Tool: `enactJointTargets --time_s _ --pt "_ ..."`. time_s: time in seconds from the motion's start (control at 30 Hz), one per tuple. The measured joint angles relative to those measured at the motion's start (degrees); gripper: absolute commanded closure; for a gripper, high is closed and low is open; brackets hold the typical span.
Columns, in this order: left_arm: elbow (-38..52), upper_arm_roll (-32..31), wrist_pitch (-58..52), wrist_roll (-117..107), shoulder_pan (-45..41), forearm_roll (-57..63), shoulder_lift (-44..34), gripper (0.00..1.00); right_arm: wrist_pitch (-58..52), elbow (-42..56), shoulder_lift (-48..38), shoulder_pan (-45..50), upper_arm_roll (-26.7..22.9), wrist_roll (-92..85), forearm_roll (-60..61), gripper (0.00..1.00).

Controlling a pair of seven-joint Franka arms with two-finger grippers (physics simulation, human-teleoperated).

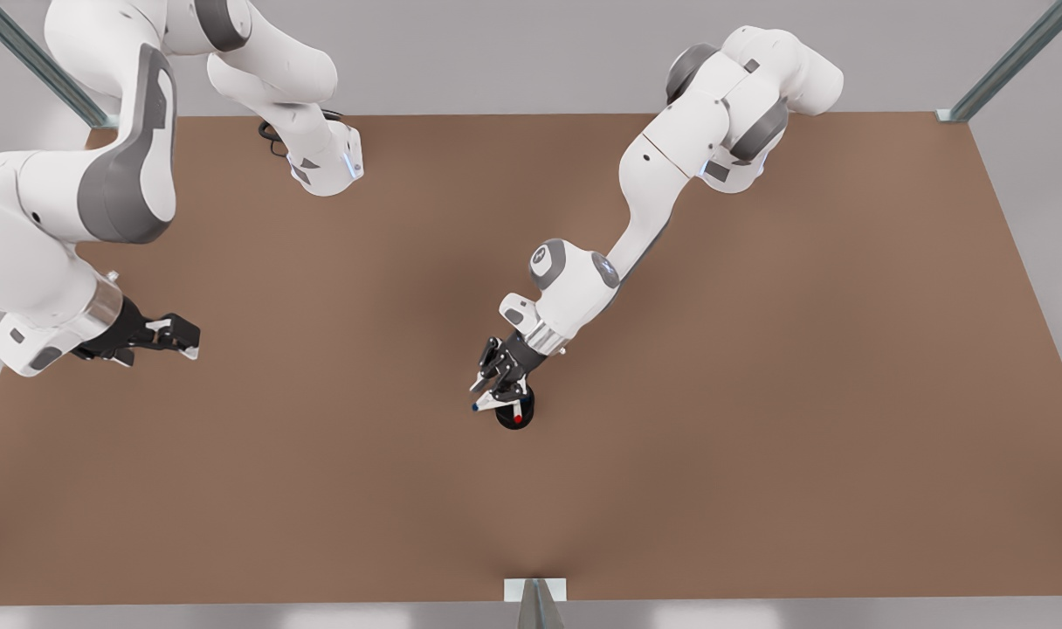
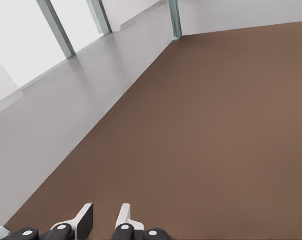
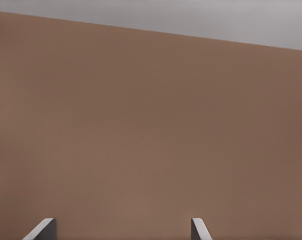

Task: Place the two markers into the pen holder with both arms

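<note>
the right gripper [image 1: 503,395] was wide open and empty, just over the pen holder [image 1: 506,422]. the red marker [image 1: 519,419] sat inside. the blue marker [image 1: 477,406] leaned sideways beside its fingers. the left gripper [image 1: 182,336], slightly open and empty, waited well apart.

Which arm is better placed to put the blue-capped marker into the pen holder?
The right arm. The right tool is open at the pen holder, with the blue-capped marker under it. The left tool waits far off at the front view's left, holding nothing.
</note>
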Motion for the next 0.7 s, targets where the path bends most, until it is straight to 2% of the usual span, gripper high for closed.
enactJointTargets --time_s 0.03,0.13,0.23,0.33,0.43,0.53,0.6,0.7 --pt "0.2 -0.2 0.0 -0.2 0.0 0.0 -0.2 0.00 0.1 0.0 0.0 0.0 0.0 0.1 -0.1 0.00" --pt "0.5 0.9 -1.9 -2.7 0.3 0.2 -2.5 0.00 0.4 0.0 0.1 0.0 0.0 0.3 -0.2 0.00" --pt "1.1 14.4 -14.8 -10.7 1.3 5.3 -9.1 0.00 0.6 -0.1 0.1 0.0 0.0 0.5 -0.2 0.00" --pt "4.4 29.8 -37.8 -20.1 5.6 10.8 -15.7 0.00 0.7 -0.1 0.2 -0.1 0.0 0.7 -0.2 0.00" --pt "6.7 37.1 -56.5 -29.6 6.6 20.8 -20.9 0.00 0.8 -0.2 0.2 -0.2 -0.1 0.8 -0.2 0.00" --pt "2.2 20.7 -69.2 -37.6 20.9 34.7 -33.3 0.00 0.8 -0.2 0.2 -0.2 -0.1 0.9 -0.1 0.00" --pt "-0.6 15.9 -74.7 -42.3 25.9 40.1 -37.6 0.00 0.9 -0.2 0.2 -0.2 -0.1 0.9 -0.1 0.00" --pt "-1.2 11.6 -79.5 -48.4 29.5 44.9 -37.9 0.00 0.9 -0.2 0.2 -0.3 -0.1 1.0 0.0 0.00"
